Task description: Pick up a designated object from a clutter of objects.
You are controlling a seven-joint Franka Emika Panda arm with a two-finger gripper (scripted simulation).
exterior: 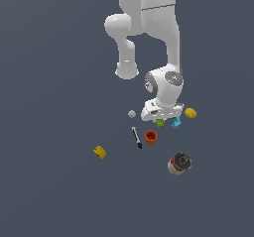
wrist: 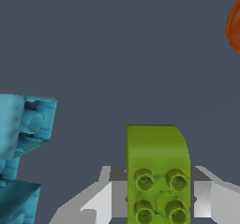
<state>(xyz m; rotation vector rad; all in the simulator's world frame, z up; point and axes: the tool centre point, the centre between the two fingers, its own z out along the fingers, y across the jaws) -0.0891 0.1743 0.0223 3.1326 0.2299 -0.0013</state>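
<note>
Green brick [wrist: 157, 176] fills the lower part of the wrist view, studs facing the camera, sitting square between the two pale fingers [wrist: 101, 202] of the claw [exterior: 161, 119]. Each finger looks pressed against, or at least right up against, one side of it, so the claw seems narrowed down to the brick's width and gripping it. From where I stand I can't swear the pads are squeezing rather than just touching.

Seen from outside, the claw is low over the floor [exterior: 49, 57] with the brick peeking out beneath it. Whether the brick is off the floor yet, I cannot tell.

The cyan block [wrist: 21, 138] is the worry. It sits just beside the claw, close to one finger's outer side. If the arm drifts sideways as it rises, that finger could clip it and knock the grip. The brick's curved end sticks out beyond the fingertips, so the hold seems to be on the studded half only. A jerk upward might let it pivot or slip out.

The orange cup [exterior: 151, 137] lies near, out past the brick's free end, and should be safe on a straight lift. The yellow ball [exterior: 190, 113] sits beyond the cyan block. The pen [exterior: 136, 137], the tiny grey ball [exterior: 131, 113], the red-white can [exterior: 179, 163] and the yellow block [exterior: 99, 152] are all farther off.
</note>
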